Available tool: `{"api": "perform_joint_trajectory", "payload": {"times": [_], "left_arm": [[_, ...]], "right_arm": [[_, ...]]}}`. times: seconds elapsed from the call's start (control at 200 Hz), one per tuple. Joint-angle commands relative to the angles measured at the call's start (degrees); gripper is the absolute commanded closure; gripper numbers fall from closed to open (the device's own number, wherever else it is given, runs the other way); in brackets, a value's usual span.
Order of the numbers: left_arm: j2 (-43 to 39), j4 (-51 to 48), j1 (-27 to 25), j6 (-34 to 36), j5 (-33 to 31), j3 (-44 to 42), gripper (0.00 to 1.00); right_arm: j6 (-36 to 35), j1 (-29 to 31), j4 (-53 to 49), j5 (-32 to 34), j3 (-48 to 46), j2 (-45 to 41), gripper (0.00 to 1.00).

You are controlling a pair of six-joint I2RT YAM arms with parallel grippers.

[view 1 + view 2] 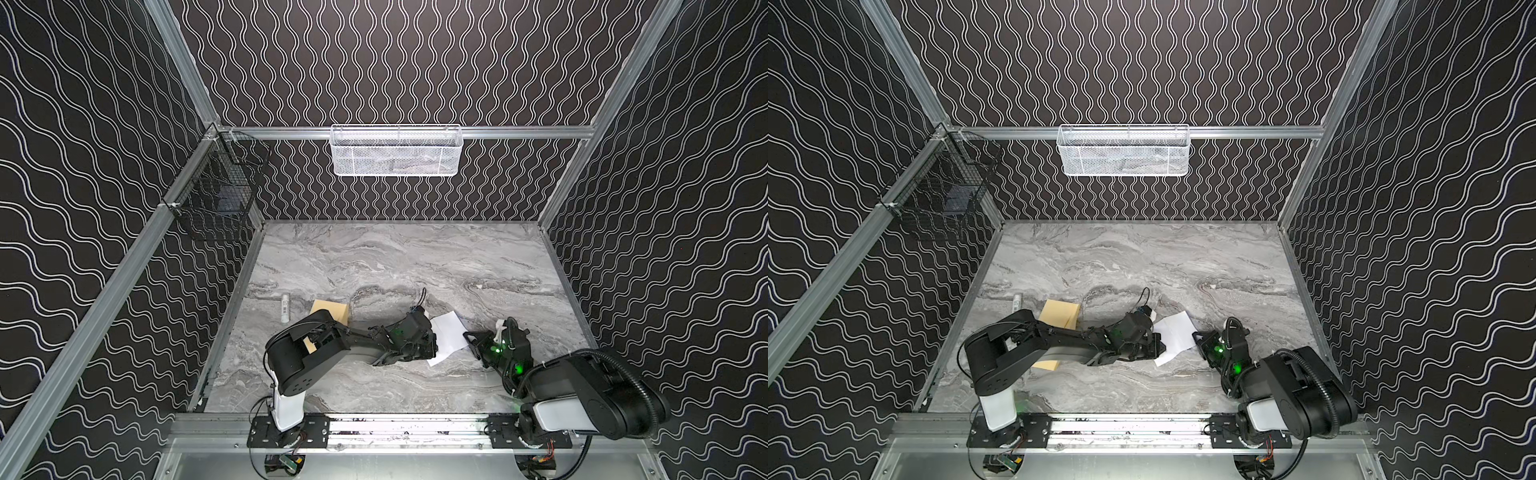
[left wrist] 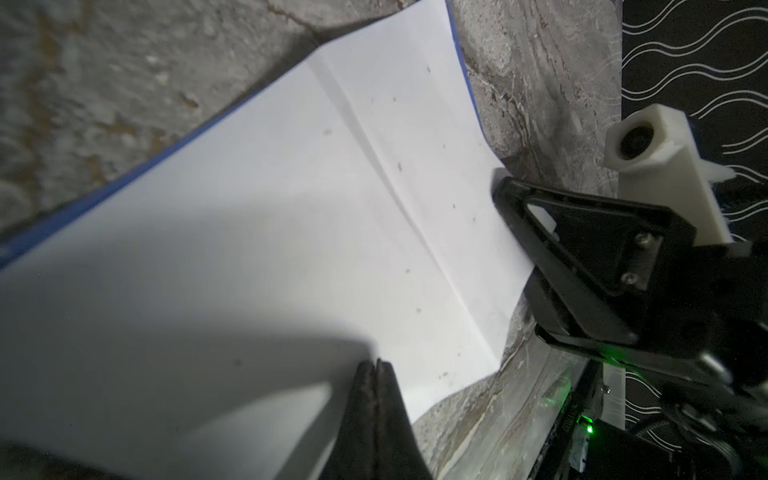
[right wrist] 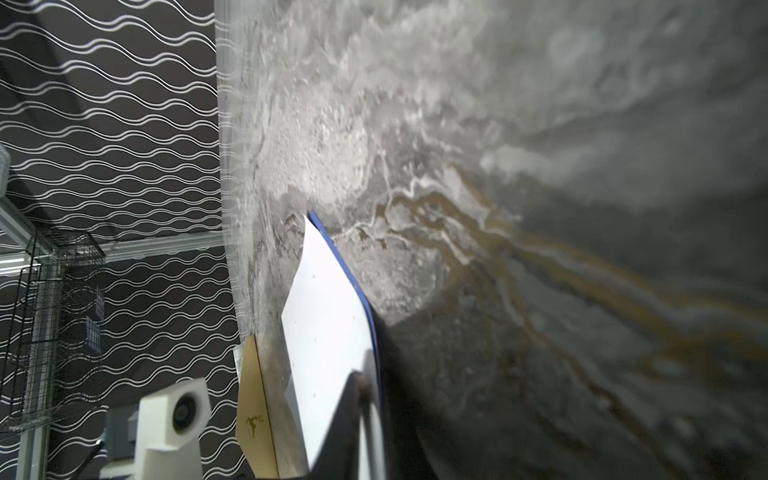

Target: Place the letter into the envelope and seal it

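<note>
Left wrist view is showing the left gripper with its jaws pressed tight together right at the near edge of the letter. Honestly can't tell if it's actually nipping a bit of paper or just sitting against it. Across the sheet the right gripper is clamping the opposite edge near a corner. The right wrist view is backing that up, with paper running straight into the closed jaws there. So the letter is spanning between the two, white back up, blue border peeking out from underneath along one side. One fold line is crossing it, and it's bowing a bit instead of lying flat on the table.

Going further out, in both top views the envelope is lying well off to the left, partly under the left arm and not touching the letter. A small white tube is sitting just beside it.

My take on handling: the sheet is looking super light and floppy, so it's probably going to sag or crumple if only one side is gripped. I'd be gripping opposite edges near the corners and keeping it lightly taut; pulling too hard is risking a tear or a slip. The envelope is looking a bit stiffer, but its mouth is going to need holding open.
</note>
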Motion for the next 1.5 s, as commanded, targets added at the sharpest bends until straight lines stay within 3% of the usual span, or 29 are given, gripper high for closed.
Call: {"api": "perform_joint_trajectory", "payload": {"times": [0.0,0.37,0.571,0.796,1.196,1.366,1.497], "left_arm": [[0.6,-10.9,0.0,2.5,-2.5,0.0,1.0],[0.2,-15.2,0.0,5.2,-3.4,1.7,1.0],[0.2,-18.5,0.0,7.2,-3.0,4.4,1.0],[-0.1,-20.1,-0.2,8.4,-2.3,5.9,1.0],[-1.3,-22.7,-0.4,9.1,-2.9,7.1,1.0],[-4.5,-17.7,-0.2,5.6,0.2,5.9,0.72],[-6.4,-12.9,0.5,2.5,2.8,5.7,0.64]], "right_arm": [[-1.9,0.0,-1.7,-1.3,-4.1,-1.7,0.99],[-19.6,0.3,-39.1,6.3,7.0,-19.2,1.0],[-24.5,3.1,-46.0,13.0,9.3,-22.2,1.0],[-24.3,14.7,-48.5,23.6,11.9,-23.6,1.0],[-23.1,21.2,-53.7,31.3,14.6,-27.0,1.0],[-22.3,23.3,-53.8,33.4,14.6,-25.8,1.0],[-21.7,24.1,-52.9,34.1,14.4,-25.5,1.0]]}}
